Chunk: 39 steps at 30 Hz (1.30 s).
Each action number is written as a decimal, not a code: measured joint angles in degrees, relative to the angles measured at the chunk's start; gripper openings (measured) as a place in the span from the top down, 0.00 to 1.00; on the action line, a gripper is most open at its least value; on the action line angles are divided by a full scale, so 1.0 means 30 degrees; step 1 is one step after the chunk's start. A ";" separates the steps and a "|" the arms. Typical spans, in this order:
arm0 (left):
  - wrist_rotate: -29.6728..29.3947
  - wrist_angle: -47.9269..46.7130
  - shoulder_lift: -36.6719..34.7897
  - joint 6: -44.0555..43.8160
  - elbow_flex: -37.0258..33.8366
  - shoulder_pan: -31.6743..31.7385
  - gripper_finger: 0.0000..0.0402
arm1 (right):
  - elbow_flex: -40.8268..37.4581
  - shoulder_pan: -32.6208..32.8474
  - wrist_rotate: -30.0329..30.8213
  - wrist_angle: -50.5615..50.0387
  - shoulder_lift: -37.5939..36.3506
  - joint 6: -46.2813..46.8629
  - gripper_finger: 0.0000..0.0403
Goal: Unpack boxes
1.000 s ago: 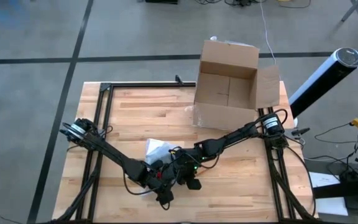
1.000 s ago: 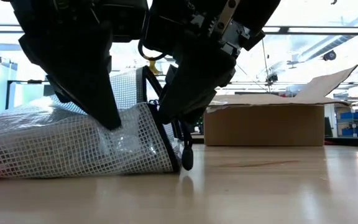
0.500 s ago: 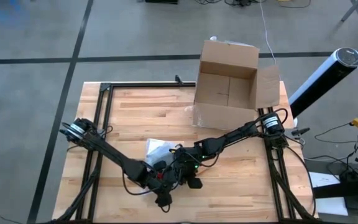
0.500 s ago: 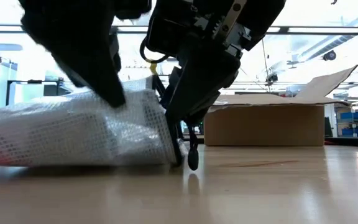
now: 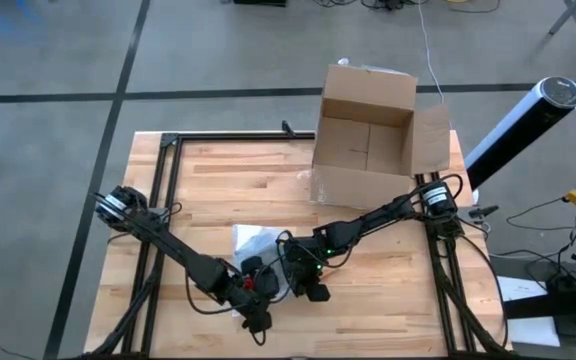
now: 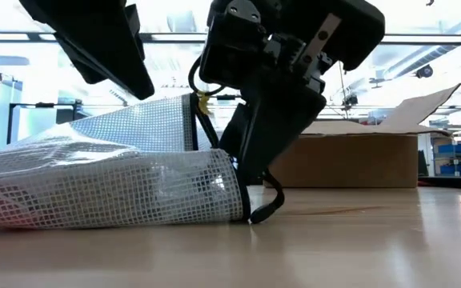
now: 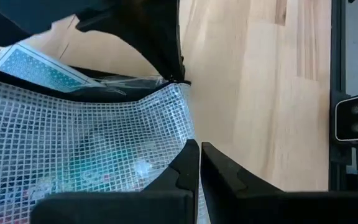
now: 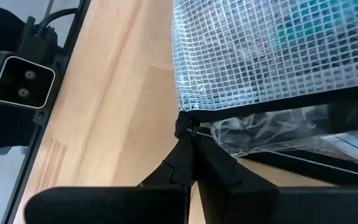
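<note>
left gripper (image 5: 251,318) withdrew; box (image 5: 366,140) opens upward.

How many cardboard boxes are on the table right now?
1. The cardboard box stands open at the table's far edge, on the right arm's side, beyond the mesh pouch. No other shows.

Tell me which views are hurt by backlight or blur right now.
Low view: bright ceiling and windows silhouette both arms, though the mesh pouch and cardboard box stay readable. Left wrist view: its own fingers are soft up close, the pouch weave sharp. High view: evenly lit, no glare.
</note>
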 joint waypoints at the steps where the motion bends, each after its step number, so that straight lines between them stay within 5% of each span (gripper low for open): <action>1: -0.0003 0.0125 0.0005 0.0006 -0.0035 0.0002 1.00 | 0.0000 0.0000 0.0000 0.0014 0.0000 0.0011 1.00; 10: -0.0053 0.1694 0.0784 0.0838 -0.0099 0.0594 0.93 | 0.0044 0.0015 -0.0006 0.0103 0.0007 0.0039 1.00; 21: 0.0162 0.3362 0.1441 -0.0006 -0.0107 0.1175 0.39 | 0.0086 0.0015 -0.0160 0.0681 0.0022 0.0436 1.00; 25: 0.0359 0.3336 0.1866 -0.0241 -0.0107 0.1187 0.28 | 0.0109 0.0022 -0.0148 0.0492 0.0100 0.0435 1.00; 29: 0.0618 0.3293 0.2416 -0.1202 -0.0086 0.1169 0.28 | 0.0109 0.0035 -0.0180 0.0266 0.0131 0.0415 1.00; 39: 0.0882 0.3052 0.3221 -0.1948 -0.0085 0.1207 0.46 | 0.0153 -0.0022 -0.0204 0.0671 0.0058 0.0719 1.00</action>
